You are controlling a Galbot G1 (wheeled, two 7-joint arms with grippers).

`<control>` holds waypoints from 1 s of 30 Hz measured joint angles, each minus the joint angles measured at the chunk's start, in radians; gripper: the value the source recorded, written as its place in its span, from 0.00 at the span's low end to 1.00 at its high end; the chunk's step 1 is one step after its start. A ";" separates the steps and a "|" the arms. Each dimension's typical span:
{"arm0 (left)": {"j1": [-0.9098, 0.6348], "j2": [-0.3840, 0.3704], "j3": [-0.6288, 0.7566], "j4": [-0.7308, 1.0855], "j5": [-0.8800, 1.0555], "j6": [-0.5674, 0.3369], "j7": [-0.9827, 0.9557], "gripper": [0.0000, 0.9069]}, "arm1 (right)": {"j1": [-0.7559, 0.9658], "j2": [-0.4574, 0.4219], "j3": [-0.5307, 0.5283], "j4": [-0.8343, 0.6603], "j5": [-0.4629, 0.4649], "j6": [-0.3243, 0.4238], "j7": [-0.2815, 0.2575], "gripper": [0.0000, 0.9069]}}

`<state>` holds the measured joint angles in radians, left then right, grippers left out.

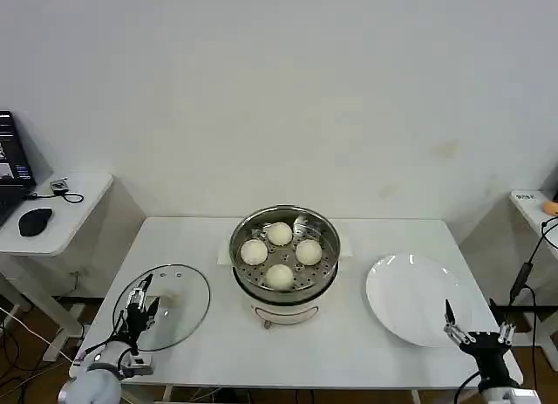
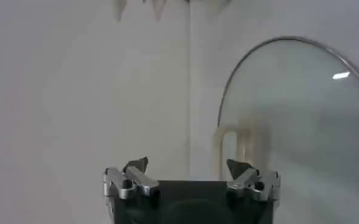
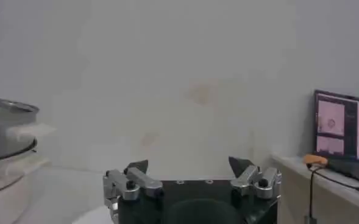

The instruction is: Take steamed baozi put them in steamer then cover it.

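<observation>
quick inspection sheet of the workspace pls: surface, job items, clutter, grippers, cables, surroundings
Surface: white table, bare around the items.
Job's things: four steamed baozi in the steamer; cover flat on the table at the robot's left, not on the steamer.
Clutter: empty white plate at the right.
Grippers: left gripper open over the cover's near edge; right gripper open at the plate's near edge.
Cables: black cable beside the right side table.
Surroundings: side desk with mouse at the left.

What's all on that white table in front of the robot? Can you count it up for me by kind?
Buns: 4, all inside the steamer
Steamer: 1, mid-table
Glass lid: 1, lying flat on the robot's left
White plate: 1, on the robot's right
Total: 7
</observation>
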<state>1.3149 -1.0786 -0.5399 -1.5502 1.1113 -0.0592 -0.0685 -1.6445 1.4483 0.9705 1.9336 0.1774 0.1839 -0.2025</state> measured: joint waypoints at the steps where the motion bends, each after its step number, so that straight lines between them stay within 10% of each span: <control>1: -0.010 -0.001 0.004 0.008 0.002 0.000 0.000 1.00 | -0.001 0.001 0.000 -0.002 -0.001 0.001 0.000 1.00; 6: -0.057 -0.003 0.019 0.051 0.002 0.000 0.002 0.93 | -0.005 0.007 0.001 -0.008 -0.004 0.005 0.000 1.00; 7: -0.065 -0.003 0.023 0.059 0.000 0.000 0.003 0.48 | -0.006 0.009 0.001 -0.009 -0.005 0.005 0.000 1.00; 9: -0.080 -0.002 0.029 0.075 -0.004 -0.001 0.006 0.01 | -0.006 0.012 0.000 -0.009 -0.007 0.005 0.000 1.00; 30: -0.094 -0.011 0.023 0.109 -0.027 -0.025 -0.035 0.00 | -0.011 0.025 -0.013 -0.011 -0.015 0.010 0.001 1.00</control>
<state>1.2207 -1.0894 -0.5169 -1.4417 1.0839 -0.0837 -0.1038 -1.6557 1.4734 0.9572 1.9222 0.1620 0.1937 -0.2012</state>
